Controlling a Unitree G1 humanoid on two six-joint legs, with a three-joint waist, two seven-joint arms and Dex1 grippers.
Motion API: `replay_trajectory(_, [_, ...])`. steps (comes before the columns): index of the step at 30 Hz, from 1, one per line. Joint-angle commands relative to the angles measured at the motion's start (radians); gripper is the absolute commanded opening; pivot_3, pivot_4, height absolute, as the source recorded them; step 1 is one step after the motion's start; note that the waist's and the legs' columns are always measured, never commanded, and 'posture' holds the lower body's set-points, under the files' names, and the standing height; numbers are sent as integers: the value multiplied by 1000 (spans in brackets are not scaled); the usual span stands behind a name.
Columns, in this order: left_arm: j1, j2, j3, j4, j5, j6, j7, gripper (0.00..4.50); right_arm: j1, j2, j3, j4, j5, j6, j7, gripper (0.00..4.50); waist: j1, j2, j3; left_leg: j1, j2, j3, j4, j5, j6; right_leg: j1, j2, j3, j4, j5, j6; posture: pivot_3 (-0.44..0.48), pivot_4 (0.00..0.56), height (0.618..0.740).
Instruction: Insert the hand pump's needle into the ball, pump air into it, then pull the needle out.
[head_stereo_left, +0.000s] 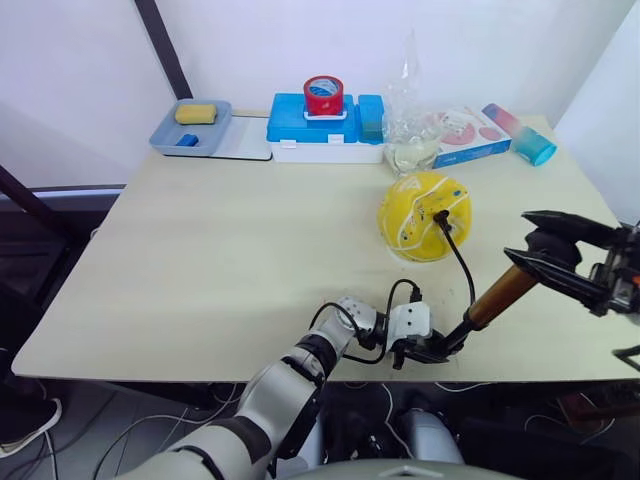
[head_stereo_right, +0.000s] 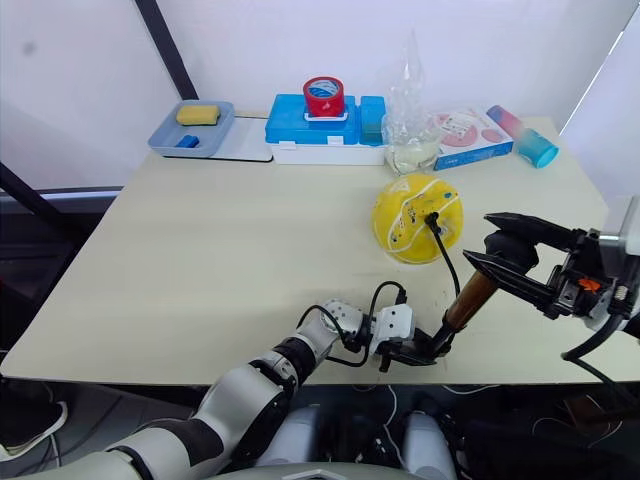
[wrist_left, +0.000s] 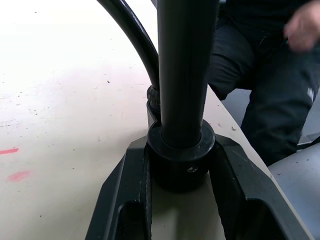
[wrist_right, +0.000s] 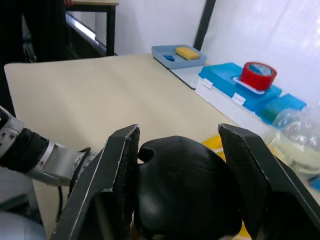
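Two pincers (head_stereo_left: 425, 350) (head_stereo_left: 545, 255) clamp the hand pump (head_stereo_left: 500, 297), base and handle; we judge straight strokes keep the needle (head_stereo_left: 438, 215) seated in the ball (head_stereo_left: 422, 214).

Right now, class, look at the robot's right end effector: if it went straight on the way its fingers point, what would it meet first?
The right end effector points toward the robot's left with the hand pump's black handle already between its fingers. Past that, the line probably crosses bare table, just short of the yellow ball; depth is uncertain.

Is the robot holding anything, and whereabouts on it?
Yes: the hand pump. The left gripper clamps its black base end, and the right gripper grips its black handle.
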Motion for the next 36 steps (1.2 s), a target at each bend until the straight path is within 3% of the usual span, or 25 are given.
replay_trajectory(1, [22,5,-12,35,22,14,1,1110,46,56,119,-7,-42,-17,23,2045,0,-1,-1,0,0,0,0,0,0,0,0,0,0,0,0,0,150,737])
replay_trajectory(13, [17,3,-7,35,20,20,11,1110,125,241,377,176,-261,-144,83,2045,-1,0,-3,0,0,-6,0,0,0,4,1,-8,-3,0,0,0,150,737])
replay_trajectory(22, [15,4,-7,37,18,22,14,1110,145,322,454,287,-364,-242,119,2045,-1,-1,-5,0,0,-10,0,0,0,6,0,-13,-4,0,-1,0,150,737])
replay_trajectory(26, [15,5,-7,37,18,21,14,1110,132,315,390,228,-297,-235,106,2045,0,-1,-5,0,1,-11,-1,0,0,6,0,-15,-4,1,-1,0,150,737])
replay_trajectory(36, [19,15,-11,35,16,18,8,1110,114,144,94,50,-81,-128,82,2045,2,5,-1,-1,0,-10,-1,0,0,5,-1,-16,-5,1,-1,0,150,737])
